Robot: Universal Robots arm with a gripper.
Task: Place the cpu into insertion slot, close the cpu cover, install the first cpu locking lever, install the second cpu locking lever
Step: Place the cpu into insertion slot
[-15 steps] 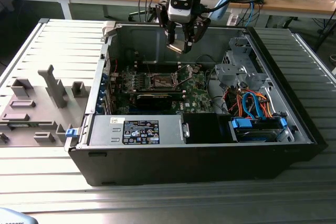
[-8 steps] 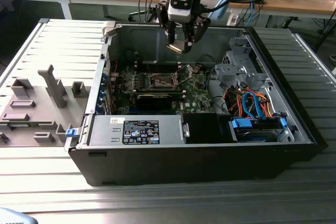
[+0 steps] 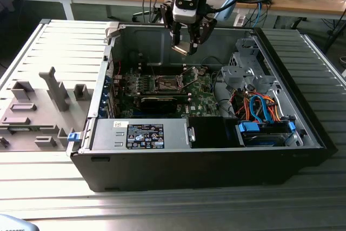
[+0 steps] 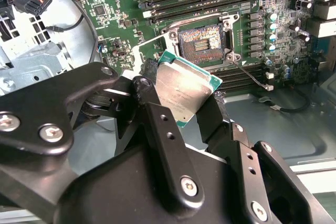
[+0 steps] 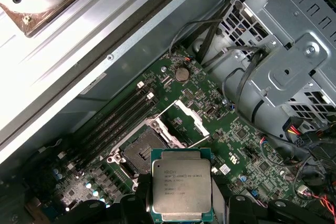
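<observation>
My end effector hangs above the open computer case, near the case's far wall in the exterior view. The case lies on its side on the slatted metal counter.

The fingers are pinched on the cpu by two opposite edges. Its silver-grey top faces the first wrist camera, and green substrate shows around the rim. In the second wrist view the chip is tilted, one corner toward the board.

The cpu is in the air, well apart from the motherboard, touching nothing but my fingers.

The insertion slot sits on the motherboard beside the long dark memory slots. Its contact field is bare and dark, with a thin metal frame around it. In the exterior view it lies below and slightly to that view's left of my end effector.

The cpu cover is swung up off the slot. It looks hinged at the edge facing the drive cage, though I cannot be sure of the hinge line from this angle.

The grey drive cage with its cable bundle stands at the motherboard's edge on the exterior view's right.
</observation>
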